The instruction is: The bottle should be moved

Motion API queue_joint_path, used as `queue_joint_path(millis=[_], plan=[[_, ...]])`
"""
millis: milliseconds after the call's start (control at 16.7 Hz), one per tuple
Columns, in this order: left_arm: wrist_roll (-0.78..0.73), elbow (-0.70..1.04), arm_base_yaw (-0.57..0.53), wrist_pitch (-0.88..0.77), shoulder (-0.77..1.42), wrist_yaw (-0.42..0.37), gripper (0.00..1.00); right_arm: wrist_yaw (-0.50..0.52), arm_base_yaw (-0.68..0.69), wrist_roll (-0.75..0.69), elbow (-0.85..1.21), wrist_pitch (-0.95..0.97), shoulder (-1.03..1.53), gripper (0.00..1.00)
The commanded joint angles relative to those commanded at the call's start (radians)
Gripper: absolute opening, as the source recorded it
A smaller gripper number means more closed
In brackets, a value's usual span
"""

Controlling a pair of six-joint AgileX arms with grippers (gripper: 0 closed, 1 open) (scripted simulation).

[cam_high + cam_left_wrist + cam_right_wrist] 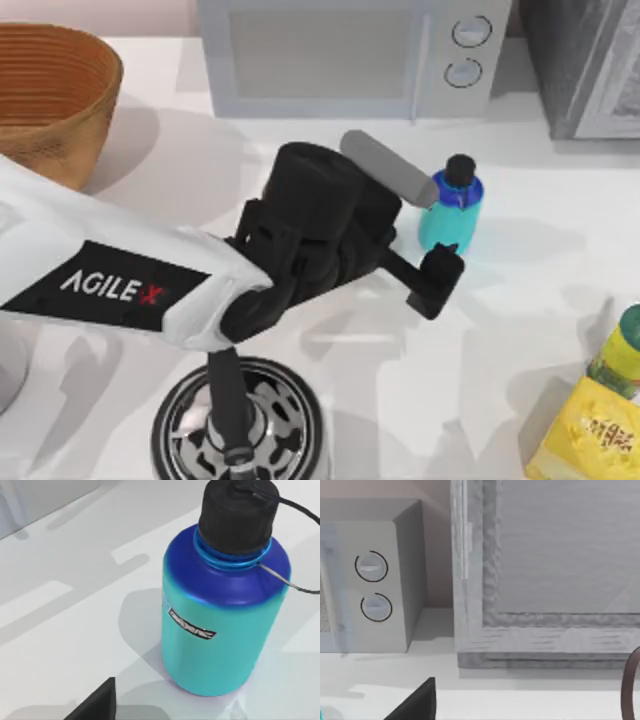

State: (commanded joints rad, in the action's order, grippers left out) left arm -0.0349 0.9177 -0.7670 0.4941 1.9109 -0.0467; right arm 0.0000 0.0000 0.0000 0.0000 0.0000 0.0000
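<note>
1. Top cam: overhead, looks down on white table (330, 400).
2. L wrist cam: close, angled down at teal bottle w/ blue shoulder, black cap (220, 630); shared w/ top view (450, 212).
3. R wrist cam: low, faces grey microwave w/ two dials (375, 585); also in top view (350, 55).

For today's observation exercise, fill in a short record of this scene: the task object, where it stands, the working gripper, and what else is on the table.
object: bottle, teal body, blue shoulder, black cap
state: upright on the white table, right of centre
left gripper: just short of the bottle, open, not closed on it
behind: microwave at the back edge
far left: woven basket
lower right: yellow package
</note>
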Motion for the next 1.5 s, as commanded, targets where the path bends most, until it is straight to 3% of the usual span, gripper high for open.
queue_joint_path(millis=[300, 600, 960, 1260, 1500], plan=[[-0.004, 0.024, 0.005, -0.036, -0.016, -0.008, 1.00, 0.000, 0.000, 0.000, 0.000, 0.000, 0.000, 1.00], [-0.022, 0.205, 0.023, -0.114, 0.091, -0.036, 1.00, 0.000, 0.000, 0.000, 0.000, 0.000, 0.000, 1.00], [0.002, 0.379, -0.006, -0.028, 0.356, -0.001, 1.00, 0.000, 0.000, 0.000, 0.000, 0.000, 0.000, 1.00], [0.006, 0.390, -0.012, -0.012, 0.378, 0.004, 1.00, 0.000, 0.000, 0.000, 0.000, 0.000, 0.000, 1.00], [0.006, 0.390, -0.012, -0.012, 0.378, 0.004, 0.70, 0.000, 0.000, 0.000, 0.000, 0.000, 0.000, 1.00]])
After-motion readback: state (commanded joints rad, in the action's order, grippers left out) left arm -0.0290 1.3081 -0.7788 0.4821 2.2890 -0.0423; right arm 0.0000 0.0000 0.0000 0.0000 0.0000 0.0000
